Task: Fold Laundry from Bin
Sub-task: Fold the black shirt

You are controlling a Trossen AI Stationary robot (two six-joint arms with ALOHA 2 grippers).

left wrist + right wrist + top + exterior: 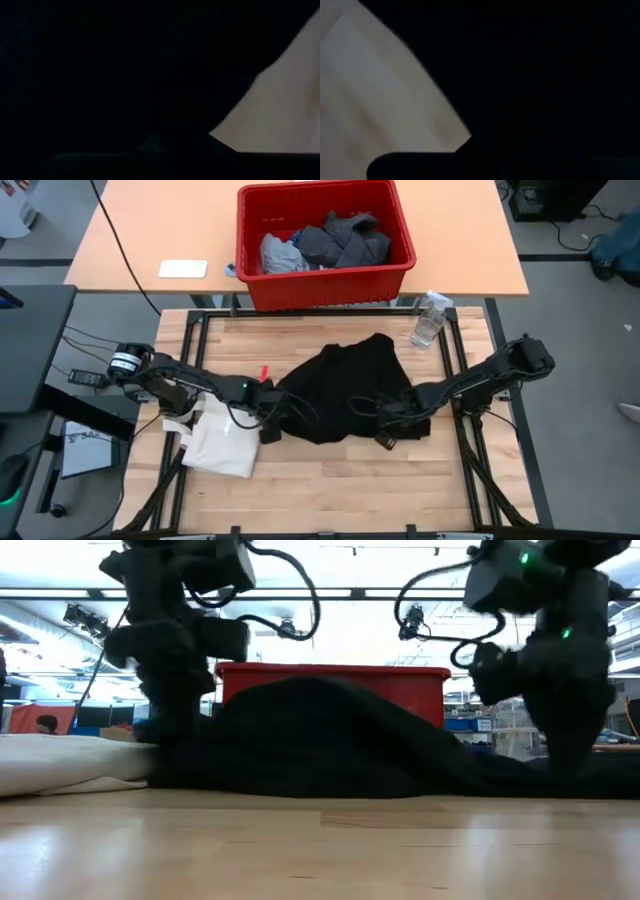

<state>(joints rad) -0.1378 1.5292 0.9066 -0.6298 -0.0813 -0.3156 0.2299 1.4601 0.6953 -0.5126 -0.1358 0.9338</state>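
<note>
One black T-shirt [345,385] lies crumpled at the centre of the wooden table [330,480]. Two grippers sit on its lower edge: the left gripper [270,418] at lower left, fingers closed on the T-shirt's edge, and the right gripper [388,420] at lower right, fingers likewise closed on the T-shirt. One cream tote [222,438] lies just left of the left gripper. Farther up, one clear bottle [429,320] stands at upper right. Beyond, one red bin [322,280] holds several grey garments [330,242].
</note>
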